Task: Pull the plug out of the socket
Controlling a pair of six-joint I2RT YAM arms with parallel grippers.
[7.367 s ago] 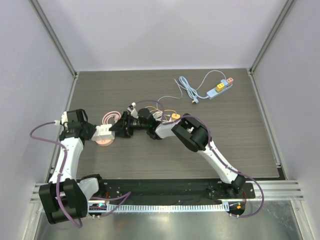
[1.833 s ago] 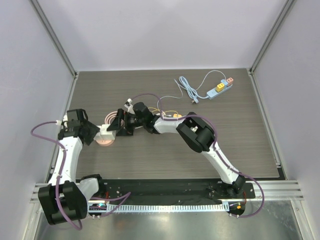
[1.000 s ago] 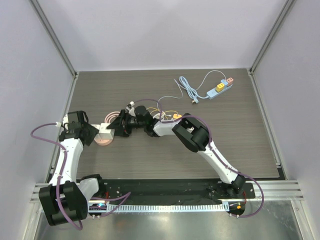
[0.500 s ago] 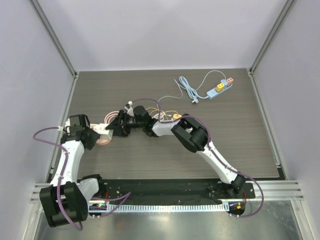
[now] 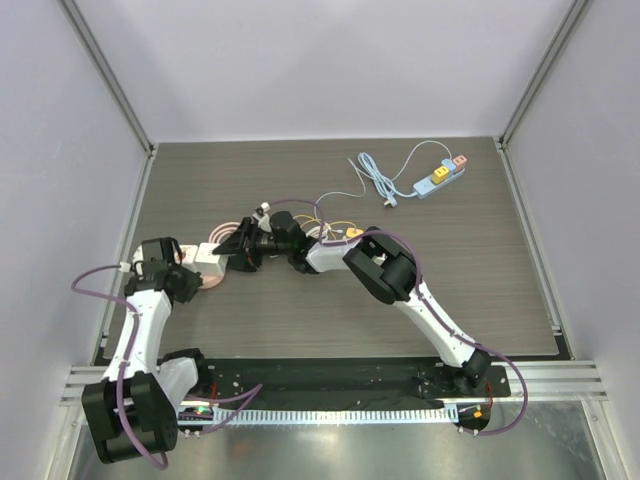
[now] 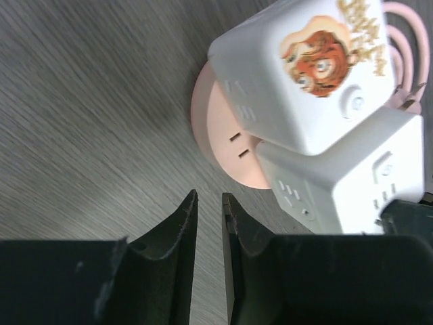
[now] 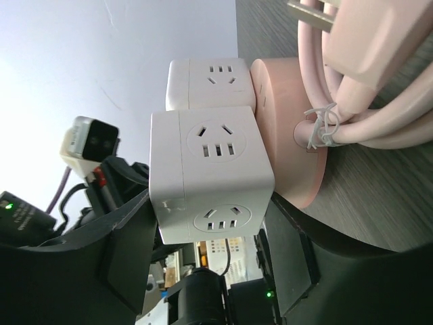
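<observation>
A round pink socket base [image 5: 211, 282] lies at the table's left with two white cubes [image 5: 207, 257] standing on it. In the left wrist view one cube carries a cartoon sticker [image 6: 304, 68] and the other white cube plug [image 6: 345, 183] sits beside it on the pink base [image 6: 216, 122]. My right gripper [image 5: 228, 250] is shut on the white cube plug [image 7: 210, 176], one jaw on each side. My left gripper [image 5: 188, 277] is slightly open and empty, just left of the base, its tips [image 6: 210, 196] apart from the cubes.
A coiled pink cord [image 7: 379, 101] lies tied beside the base. A blue power strip [image 5: 440, 177] with coloured plugs and a pale blue cable [image 5: 375, 175] lies at the back right. Thin wires and an orange piece [image 5: 350, 232] lie near the right arm.
My left gripper has opened slightly and moved a little toward the near side. My right gripper stays shut on the white cube plug.
</observation>
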